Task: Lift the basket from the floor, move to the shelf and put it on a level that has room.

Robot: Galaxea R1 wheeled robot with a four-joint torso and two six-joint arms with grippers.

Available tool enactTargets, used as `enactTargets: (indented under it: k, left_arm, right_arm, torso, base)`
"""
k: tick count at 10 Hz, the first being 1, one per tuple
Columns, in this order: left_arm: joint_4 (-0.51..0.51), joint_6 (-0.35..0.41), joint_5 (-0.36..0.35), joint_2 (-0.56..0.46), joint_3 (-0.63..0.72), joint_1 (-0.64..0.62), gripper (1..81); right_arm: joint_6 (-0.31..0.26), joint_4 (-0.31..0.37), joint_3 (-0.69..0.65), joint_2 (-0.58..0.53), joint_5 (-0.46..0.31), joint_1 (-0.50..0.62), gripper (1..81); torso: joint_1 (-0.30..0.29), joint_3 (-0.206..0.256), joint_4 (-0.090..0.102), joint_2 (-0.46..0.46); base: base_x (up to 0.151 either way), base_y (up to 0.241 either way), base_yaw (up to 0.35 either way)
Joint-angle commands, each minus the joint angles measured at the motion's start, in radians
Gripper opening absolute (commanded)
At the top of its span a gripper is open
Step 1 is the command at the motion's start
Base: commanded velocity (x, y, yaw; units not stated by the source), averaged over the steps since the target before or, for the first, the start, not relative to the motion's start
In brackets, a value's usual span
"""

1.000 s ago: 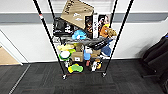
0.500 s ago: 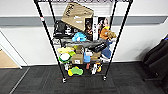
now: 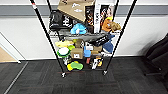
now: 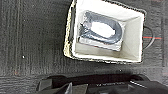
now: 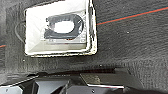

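Basket (image 4: 130, 50) sits on dark carpet (image 4: 35, 45); dark packet (image 4: 101, 30) inside

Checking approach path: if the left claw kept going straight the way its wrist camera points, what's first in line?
Probably the basket, open side up on the dark carpet, with a dark bagged item lying inside. Depth is unclear from this view.

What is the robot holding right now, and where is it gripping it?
It cannot be told. Both wrist views look down into the basket over dark carpet, but no fingers show touching its rim or its loop handles, so no grip point can be confirmed.
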Motion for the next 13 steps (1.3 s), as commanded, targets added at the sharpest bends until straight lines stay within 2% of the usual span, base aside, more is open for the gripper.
enactTargets:
  k: [1, 4, 9, 11, 13]
  left_arm:
    - [-0.009, 0.002, 0.06, -0.032, -0.006, -0.077, 81.1]
    - [-0.023, 0.002, 0.06, -0.063, -0.012, -0.085, 81.1]
    - [-0.023, -0.001, 0.063, -0.026, -0.012, -0.134, 81.1]
    - [-0.02, -0.002, 0.086, -0.015, -0.012, -0.148, 81.1]
    - [-0.018, -0.004, 0.087, -0.009, -0.012, -0.163, 81.1]
  right_arm:
    - [0.004, 0.023, -0.023, -0.016, -0.055, 0.062, 81.1]
    - [0.004, 0.027, -0.043, -0.021, -0.075, 0.072, 81.1]
    - [0.008, 0.029, -0.04, -0.002, -0.077, 0.115, 81.1]
    - [0.008, 0.029, -0.038, -0.002, -0.087, 0.129, 81.1]
    - [0.008, 0.029, -0.035, -0.002, -0.093, 0.146, 81.1]
  torso:
    - [0.063, 0.002, 0.0, -0.098]
    - [0.114, -0.02, 0.0, -0.178]
    - [0.222, -0.02, 0.0, -0.349]
    - [0.265, -0.02, 0.0, -0.418]
    - [0.307, -0.113, 0.0, -0.485]
  base:
    - [0.0, 0.0, 0.0]
    - [0.0, 0.0, 0.0]
    - [0.0, 0.0, 0.0]
    - [0.0, 0.0, 0.0]
    - [0.0, 0.0, 0.0]
